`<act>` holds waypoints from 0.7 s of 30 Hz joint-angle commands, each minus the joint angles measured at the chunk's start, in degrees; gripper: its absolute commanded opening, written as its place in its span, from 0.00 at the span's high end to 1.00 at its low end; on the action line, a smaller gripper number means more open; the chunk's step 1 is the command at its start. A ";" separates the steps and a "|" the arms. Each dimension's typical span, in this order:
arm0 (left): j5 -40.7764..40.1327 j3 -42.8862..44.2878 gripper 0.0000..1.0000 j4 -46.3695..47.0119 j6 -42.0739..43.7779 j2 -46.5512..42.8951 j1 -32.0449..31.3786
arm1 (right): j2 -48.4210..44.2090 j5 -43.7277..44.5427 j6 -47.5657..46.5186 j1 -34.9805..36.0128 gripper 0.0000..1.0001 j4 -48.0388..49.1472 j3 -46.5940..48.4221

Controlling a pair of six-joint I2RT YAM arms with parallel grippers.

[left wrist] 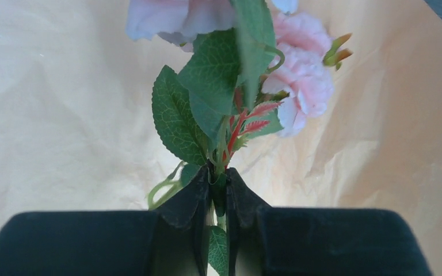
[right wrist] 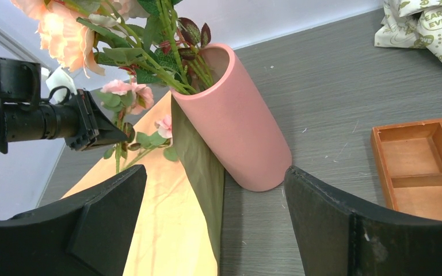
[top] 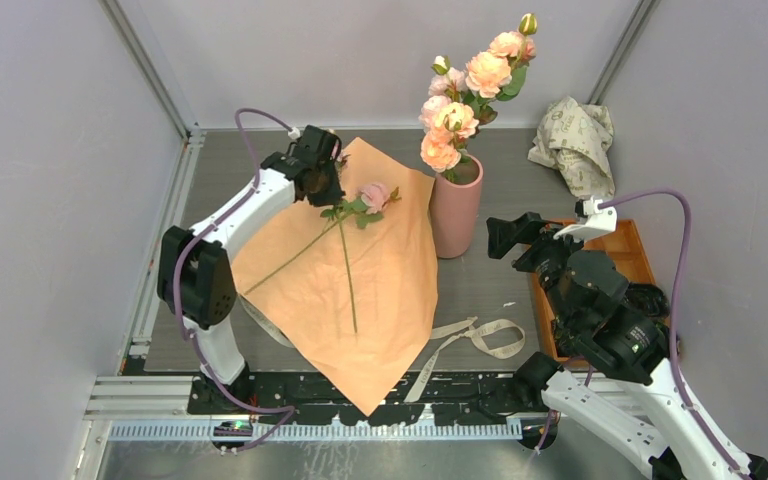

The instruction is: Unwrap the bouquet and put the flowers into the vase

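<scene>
Two loose flowers [top: 375, 196]: one lying on the wrapping paper [top: 385, 300], the other held up by the left end effector. Blooms are at the far end, and the thin stems run toward the near edge of the counter [top: 500, 295], one straight at it and one slanting near-left.
Left end effector [top: 326, 188]: fingers almost together, pinching one of the loose flowers at the leafy stalk just below the blooms, over the paper's far-left part.
Right end effector [top: 505, 240]: fingers spread wide, holding nothing, just right of the vase [top: 457, 215] and pointing at it.
Vase: upright, mid-counter toward the far edge, touching the paper's right edge.
Flowers in the vase [top: 465, 85]: several stalks, long axis near vertical, blooms up.
Wrapping paper: spread open, orange side up, near corner past the counter's near edge.
Ribbon [top: 457, 333]: loose by the near edge, right of the paper.
Cream paper [top: 572, 140]: crumpled in the far-right corner.
Tray [top: 635, 245]: at the right edge.
</scene>
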 commanded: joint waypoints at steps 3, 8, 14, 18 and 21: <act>15.91 -4.96 0.81 11.65 -0.68 -6.56 1.56 | -0.59 0.82 1.09 0.13 0.05 1.37 -0.39; 33.13 -13.30 0.79 26.95 -4.36 -7.35 4.24 | -0.60 0.75 1.42 0.18 0.05 1.32 -0.88; 41.68 -17.58 0.84 37.99 -9.11 -5.16 5.43 | -0.59 0.93 1.67 0.17 0.05 0.98 -1.21; 38.81 -15.24 0.76 32.71 -7.02 -3.73 5.38 | -0.59 1.00 1.65 0.13 0.05 0.63 -1.25; 33.04 -11.88 0.69 23.79 -2.49 -2.45 5.05 | -0.54 1.01 1.72 0.15 0.05 0.83 -1.49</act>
